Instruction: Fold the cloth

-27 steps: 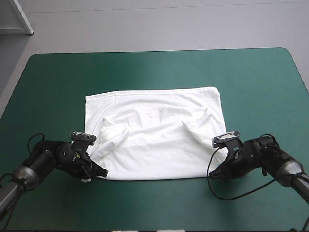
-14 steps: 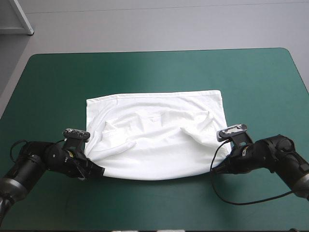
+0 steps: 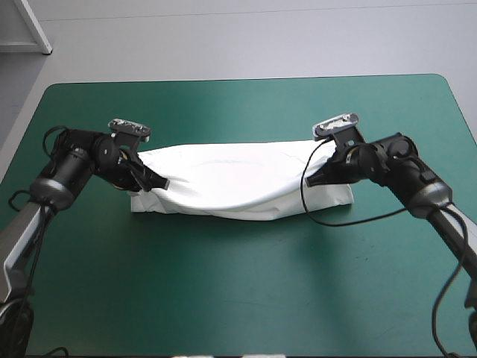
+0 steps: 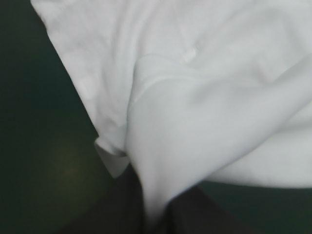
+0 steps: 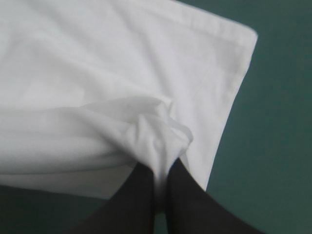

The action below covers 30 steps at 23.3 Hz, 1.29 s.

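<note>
The white cloth lies across the middle of the teal-green table, its near hem lifted and carried over the rest toward the far side. My left gripper (image 3: 158, 183) is shut on the cloth at its left end; white cloth (image 4: 195, 122) runs out from between the black fingers (image 4: 122, 204). My right gripper (image 3: 311, 179) is shut on the cloth at its right end, a bunched corner (image 5: 156, 131) pinched between the fingers (image 5: 190, 204). The lower layer's corner (image 5: 246, 36) lies flat on the cover beyond.
Teal-green cover (image 3: 238, 291) surrounds the cloth on all sides, with wide open room toward the near edge. A white post (image 3: 33, 26) stands beyond the table's far left corner.
Both grippers have risen and moved toward the far edge, pulling the cloth's near hem up and over. The spread cloth has become a narrower band across the table.
</note>
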### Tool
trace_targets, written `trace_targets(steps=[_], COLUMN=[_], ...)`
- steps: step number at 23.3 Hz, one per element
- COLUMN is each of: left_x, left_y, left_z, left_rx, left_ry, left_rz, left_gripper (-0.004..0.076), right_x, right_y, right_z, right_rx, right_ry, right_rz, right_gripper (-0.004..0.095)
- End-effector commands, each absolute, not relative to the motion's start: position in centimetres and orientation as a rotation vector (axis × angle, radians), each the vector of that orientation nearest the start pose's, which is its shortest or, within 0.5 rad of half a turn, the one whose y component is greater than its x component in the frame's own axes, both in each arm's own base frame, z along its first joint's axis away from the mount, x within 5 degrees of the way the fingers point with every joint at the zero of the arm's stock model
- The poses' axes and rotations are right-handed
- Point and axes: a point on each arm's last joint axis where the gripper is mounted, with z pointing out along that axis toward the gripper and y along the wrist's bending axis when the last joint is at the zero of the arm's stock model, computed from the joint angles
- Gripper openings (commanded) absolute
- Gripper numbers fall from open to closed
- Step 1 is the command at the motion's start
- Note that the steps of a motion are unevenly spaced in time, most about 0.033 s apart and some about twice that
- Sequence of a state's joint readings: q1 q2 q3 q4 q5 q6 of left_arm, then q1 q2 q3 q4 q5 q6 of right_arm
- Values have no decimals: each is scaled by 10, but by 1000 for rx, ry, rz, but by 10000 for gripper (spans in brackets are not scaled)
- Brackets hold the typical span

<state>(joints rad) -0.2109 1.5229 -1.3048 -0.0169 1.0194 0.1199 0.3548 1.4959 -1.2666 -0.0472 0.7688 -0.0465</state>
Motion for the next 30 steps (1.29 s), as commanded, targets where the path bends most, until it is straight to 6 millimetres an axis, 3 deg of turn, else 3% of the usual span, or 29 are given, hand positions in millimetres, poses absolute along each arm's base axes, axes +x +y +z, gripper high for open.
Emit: trace_targets(steps=[1,6,8,12,14,15,19,21,23,25,30], left_x=[342,384,403,427,436,439,445,445,444,442,429], left_y=[-51,-39,-40,-42,-42,-42,-43,-43,-43,-43,-44], left_z=[338,340,329,302,290,288,286,287,291,303,352], left_rx=[377,360,346,347,349,346,324,323,323,309,302], left_ry=[2604,2519,2467,2428,2410,2400,2356,2351,2356,2361,2332], left_rz=[-33,-20,-19,-1,4,5,5,5,6,-3,-31], left_gripper=[20,19,19,20,55,102,412,542,594,595,592], right_x=[346,397,419,443,449,450,449,447,442,434,403], right_y=[109,107,110,118,121,123,123,122,121,119,109], right_z=[355,356,345,316,306,303,304,309,323,340,390], right_rx=[-455,-398,-395,-396,-365,-358,-346,-311,-296,-280,-261], right_ry=[2266,2238,2241,2256,2265,2269,2268,2262,2236,2202,2128], right_rz=[-21,-19,-27,-20,26,42,56,73,82,92,97], right_gripper=[-16,-18,-18,-13,59,128,555,701,736,721,698])
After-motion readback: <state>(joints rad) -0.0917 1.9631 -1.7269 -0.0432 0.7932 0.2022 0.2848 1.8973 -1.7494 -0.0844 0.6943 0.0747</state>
